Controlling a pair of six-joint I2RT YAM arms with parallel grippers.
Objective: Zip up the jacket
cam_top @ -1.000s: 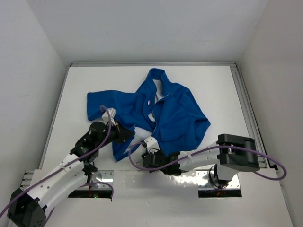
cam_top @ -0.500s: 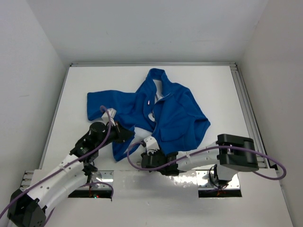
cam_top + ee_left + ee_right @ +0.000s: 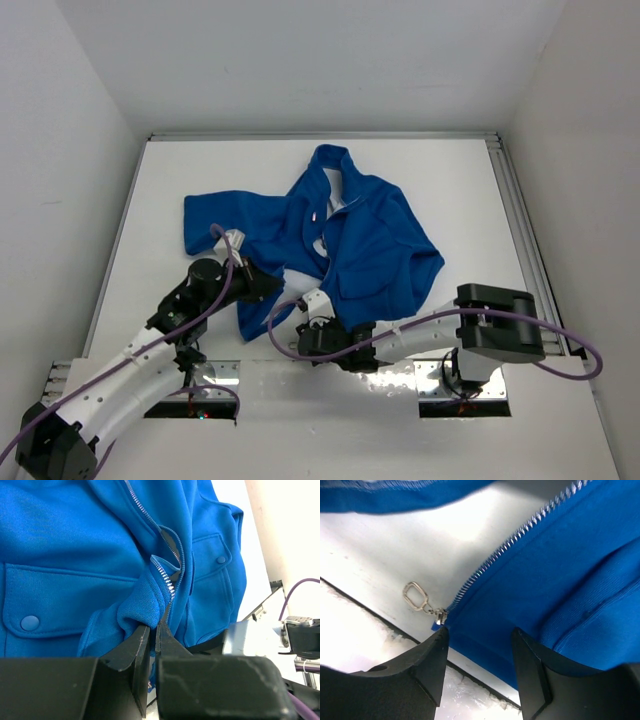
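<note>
The royal-blue jacket (image 3: 370,230) lies crumpled and open on the white table. My left gripper (image 3: 268,284) is at its near-left hem. In the left wrist view this gripper (image 3: 154,627) is shut on a fold of the jacket (image 3: 75,540) beside the silver zipper teeth (image 3: 165,575). My right gripper (image 3: 316,304) sits at the near hem, just right of the left one. In the right wrist view it (image 3: 480,635) stands open around the bottom corner of a front panel (image 3: 560,580). The zipper slider (image 3: 439,615) and its ring pull (image 3: 416,596) lie by the left finger.
The white table (image 3: 180,170) is boxed in by white walls, with a metal rail (image 3: 520,220) along its right edge. The right arm's body (image 3: 430,328) stretches across the near edge. A dark seam (image 3: 365,611) of the table's front edge runs under the right gripper.
The right arm's wrist has crept slightly left along the near edge. The left gripper and the jacket stay as they were.
</note>
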